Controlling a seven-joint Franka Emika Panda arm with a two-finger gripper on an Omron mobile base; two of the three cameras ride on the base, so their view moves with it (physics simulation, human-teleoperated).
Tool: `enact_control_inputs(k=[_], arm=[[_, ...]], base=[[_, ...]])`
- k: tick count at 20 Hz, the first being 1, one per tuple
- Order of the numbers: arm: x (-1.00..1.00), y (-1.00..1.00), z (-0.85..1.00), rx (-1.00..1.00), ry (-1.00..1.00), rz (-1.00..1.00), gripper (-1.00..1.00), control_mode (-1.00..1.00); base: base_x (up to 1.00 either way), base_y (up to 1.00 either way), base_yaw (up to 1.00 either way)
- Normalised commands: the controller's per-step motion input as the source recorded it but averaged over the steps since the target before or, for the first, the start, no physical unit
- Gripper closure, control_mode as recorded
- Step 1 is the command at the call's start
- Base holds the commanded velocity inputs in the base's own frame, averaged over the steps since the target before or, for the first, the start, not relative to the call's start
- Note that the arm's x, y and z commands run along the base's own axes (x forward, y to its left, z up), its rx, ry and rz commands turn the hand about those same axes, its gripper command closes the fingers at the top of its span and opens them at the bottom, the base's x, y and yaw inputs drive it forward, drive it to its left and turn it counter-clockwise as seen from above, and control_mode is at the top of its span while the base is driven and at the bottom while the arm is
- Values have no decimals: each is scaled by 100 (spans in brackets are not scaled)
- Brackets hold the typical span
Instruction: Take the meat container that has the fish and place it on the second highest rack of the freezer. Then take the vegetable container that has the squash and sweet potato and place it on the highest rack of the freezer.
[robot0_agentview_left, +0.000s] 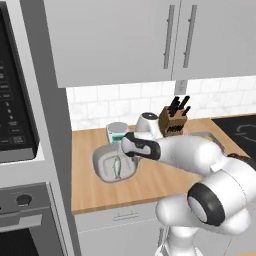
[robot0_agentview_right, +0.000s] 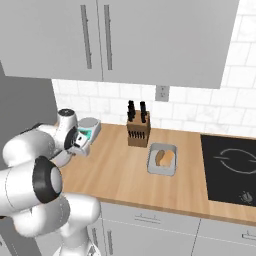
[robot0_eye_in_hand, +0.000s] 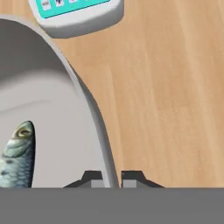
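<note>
The meat container (robot0_agentview_left: 100, 161) is a shallow light-grey tub on the wooden counter, with the greenish-grey fish (robot0_agentview_left: 118, 167) lying inside. My gripper (robot0_agentview_left: 122, 145) reaches down onto its far right rim. In the hand view the gripper (robot0_eye_in_hand: 112, 178) is shut on the container's rim (robot0_eye_in_hand: 94, 118), one fingertip (robot0_eye_in_hand: 92, 177) inside the wall and the other outside. The fish's head (robot0_eye_in_hand: 19, 151) shows on the tub floor. The vegetable container (robot0_agentview_right: 152, 168) with orange and tan pieces (robot0_agentview_right: 164, 157) sits further right on the counter. The freezer is out of view.
A kitchen scale with a teal display (robot0_eye_in_hand: 74, 11) stands just behind the tub, beside my own white arm (robot0_agentview_left: 147, 124) and a knife block (robot0_agentview_right: 138, 127). A black cooktop (robot0_agentview_right: 232, 167) lies at the right. An oven column (robot0_agentview_left: 15, 110) rises at the left, beside wall cabinets (robot0_agentview_left: 115, 35).
</note>
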Motion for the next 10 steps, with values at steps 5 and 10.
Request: enact_control_inputs(k=[5, 10], arm=[[-59, -19, 81, 10, -28, -14, 100, -100], [-19, -12, 91, 7, -11, -18, 100, -100]], base=[[0, 0, 0], [0, 0, 0]])
